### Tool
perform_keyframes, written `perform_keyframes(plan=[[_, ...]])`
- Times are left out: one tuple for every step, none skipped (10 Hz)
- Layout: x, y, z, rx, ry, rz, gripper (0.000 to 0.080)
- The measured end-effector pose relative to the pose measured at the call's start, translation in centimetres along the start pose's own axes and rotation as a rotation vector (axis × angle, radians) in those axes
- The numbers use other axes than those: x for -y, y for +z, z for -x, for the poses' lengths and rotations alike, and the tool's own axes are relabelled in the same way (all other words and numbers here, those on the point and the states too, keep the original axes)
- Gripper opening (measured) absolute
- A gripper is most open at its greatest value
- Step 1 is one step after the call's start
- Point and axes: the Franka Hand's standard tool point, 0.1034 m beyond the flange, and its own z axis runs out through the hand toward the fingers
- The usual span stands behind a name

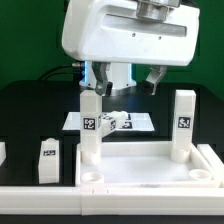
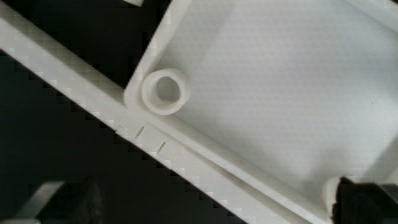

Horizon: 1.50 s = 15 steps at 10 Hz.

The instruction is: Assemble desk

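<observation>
The gripper [image 1: 127, 84] hangs with jaws spread wide, holding nothing. Beneath them lies the desk slab [image 1: 140, 165], flat and white, a round socket [image 2: 166, 90] at its corner. One tagged leg [image 1: 90, 140] stands upright just under one jaw, a second leg [image 1: 183, 122] out beyond the other. The table [image 1: 30, 110] is black, the backdrop [image 1: 25, 40] green. A loose leg [image 1: 48, 158] lies aside; the border rail [image 1: 110, 195] edges the slab; a fourth leg [image 1: 115, 122] lies on the marker board [image 1: 141, 122] beyond.

Hovers overhead, white arm [image 1: 125, 35] bent down, gripper [image 1: 125, 80] facing downward.
Holds fingers [image 1: 97, 78] spread wide apart, empty between; shows only dark tips in the wrist view.
</observation>
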Motion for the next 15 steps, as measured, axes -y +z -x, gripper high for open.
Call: perform_keyframes(plan=[[-0.1, -0.2, 0.1, -0.003, 0.069, -0.004, 0.0649], [-0.4, -1.0, 1.0, -0.016, 0.141, -0.027, 0.0649], [-0.3, -1.6, 3.0, -0.014, 0.263, -0.057, 0.0649], [-0.3, -2.3, 5.2, -0.008, 0.357, -0.093, 0.0649], [-1.1, -3.6, 7.4, -0.012, 0.498, -0.127, 0.0649], [-0.9, -3.4, 8.6, -0.009, 0.605, -0.134, 0.0649], [-0.6, -3.2, 8.3, -0.002, 0.649, -0.136, 0.0649], [-0.6, -3.2, 8.1, 0.002, 0.726, -0.139, 0.0649], [-0.6, -3.1, 8.2, 0.007, 0.78, -0.139, 0.0649], [-0.4, -3.0, 8.4, 0.007, 0.804, -0.148, 0.0649], [-0.2, -2.0, 10.0, 0.015, 0.845, -0.197, 0.0649], [-0.4, -0.7, 11.5, 0.032, 0.88, -0.232, 0.0649], [0.5, 1.2, 12.4, 0.037, 0.881, -0.23, 0.0649], [2.3, 3.2, 13.3, 0.059, 0.881, -0.233, 0.0649], [3.0, 3.9, 13.5, 0.07, 0.877, -0.232, 0.0649]])
